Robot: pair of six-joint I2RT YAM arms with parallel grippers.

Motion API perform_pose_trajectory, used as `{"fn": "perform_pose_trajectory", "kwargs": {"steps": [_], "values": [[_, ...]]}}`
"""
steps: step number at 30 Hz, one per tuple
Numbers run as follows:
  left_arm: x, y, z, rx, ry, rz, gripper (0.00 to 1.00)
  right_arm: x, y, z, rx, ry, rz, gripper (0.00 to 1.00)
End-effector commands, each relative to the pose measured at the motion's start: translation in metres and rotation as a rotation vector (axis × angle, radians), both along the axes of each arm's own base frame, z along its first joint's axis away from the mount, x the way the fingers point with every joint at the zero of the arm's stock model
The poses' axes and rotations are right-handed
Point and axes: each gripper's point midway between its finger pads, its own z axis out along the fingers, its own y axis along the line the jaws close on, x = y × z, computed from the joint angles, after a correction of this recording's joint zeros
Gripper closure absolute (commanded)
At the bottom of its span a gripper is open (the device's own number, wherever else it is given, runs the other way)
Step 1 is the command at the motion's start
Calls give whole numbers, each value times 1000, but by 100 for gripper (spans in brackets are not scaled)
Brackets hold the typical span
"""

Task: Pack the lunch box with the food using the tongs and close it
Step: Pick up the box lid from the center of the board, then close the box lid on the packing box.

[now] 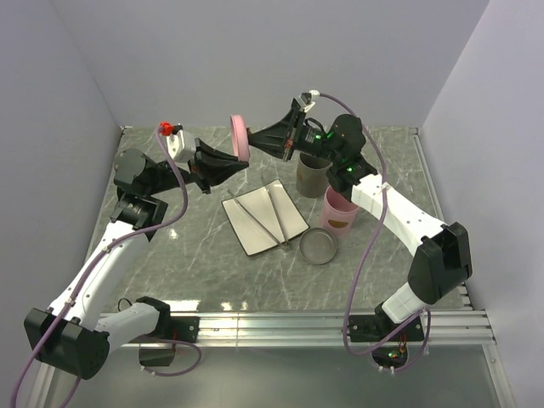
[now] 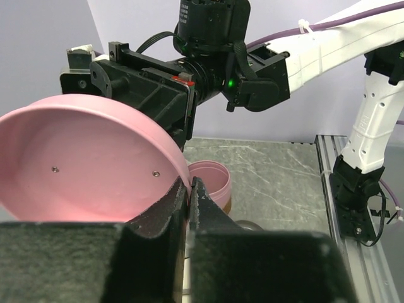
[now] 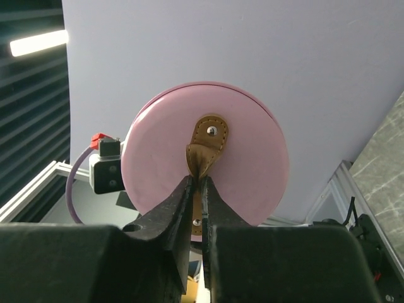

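Observation:
The round pink lid (image 1: 240,136) of the lunch box is held on edge in the air between both arms. My left gripper (image 2: 189,183) is shut on the lid's rim (image 2: 180,165). From the other side, my right gripper (image 3: 199,180) is shut on the lid's tan leather strap (image 3: 205,142). The pink lunch box (image 1: 340,212) stands open on the table below, also seen in the left wrist view (image 2: 211,180). The thin silver tongs (image 1: 274,212) lie on a white square plate (image 1: 246,236). No food shows in any view.
A dark grey cup (image 1: 312,174) stands behind the lunch box. A round metal dish (image 1: 318,246) lies in front of it, next to the plate. Walls close the table at the back and left; a rail (image 1: 442,195) runs along the front edge.

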Motion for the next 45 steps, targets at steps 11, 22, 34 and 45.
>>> {"fn": "perform_pose_trajectory", "kwargs": {"steps": [11, 22, 34, 45], "values": [[2, 1, 10, -17, 65, 44, 40, 4, -33, 18, 19, -143, -72, 100], [30, 34, -20, 132, 366, 312, 1, 25, -114, -33, -495, -429, -336, 100], [73, 59, -78, 253, 661, 544, 1, 19, -213, -93, -1061, -494, -461, 100], [71, 61, -86, 247, 665, 558, 1, 1, -250, -150, -1317, -377, -264, 100]]}}
